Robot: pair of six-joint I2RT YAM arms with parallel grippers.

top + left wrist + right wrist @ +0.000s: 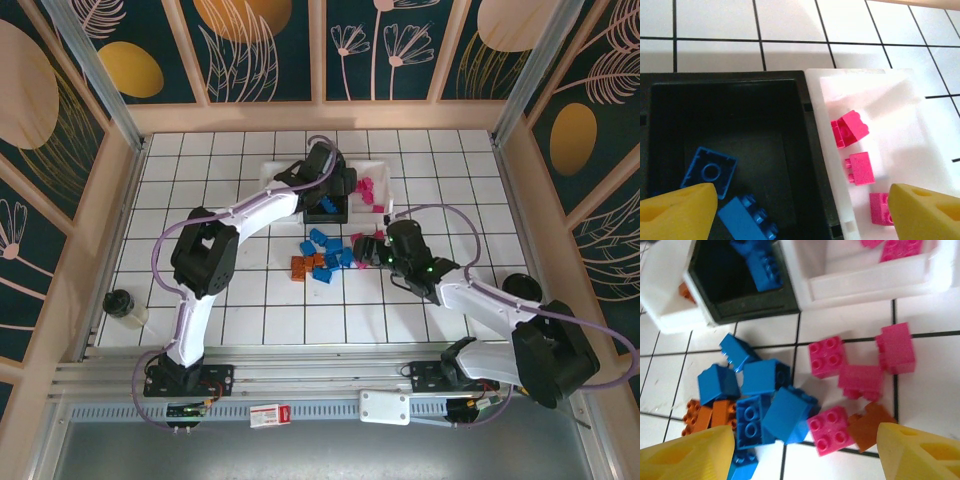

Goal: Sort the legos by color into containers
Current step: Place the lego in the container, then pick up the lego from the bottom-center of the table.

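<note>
We find the left gripper poised above the black bin, the left fingers set wide apart with nothing between them; in the left wrist view a blue brick lies hollow side up on that bin's floor, and a second blue brick lies just beside it at five o'clock; touching the black bin's wall at three o'clock stands a white bin, and in it three magenta bricks lie in a loose line from twelve to six o'clock; the right gripper hangs at the three o'clock edge of the loose pile on the tiled table, the right fingers likewise spread, clamping nothing; in the right wrist view the pile shows blue legos crowded at nine o'clock, four pink legos at three o'clock, one orange-brown lego touching the lowest pink one, and more orange-brown ones at the blue cluster's eight o'clock; from above, the three bins stand in a row at twelve o'clock of the pile, the black one in the middle; the other white bin is at its nine o'clock, and the right wrist view shows an orange-brown brick inside it.
</note>
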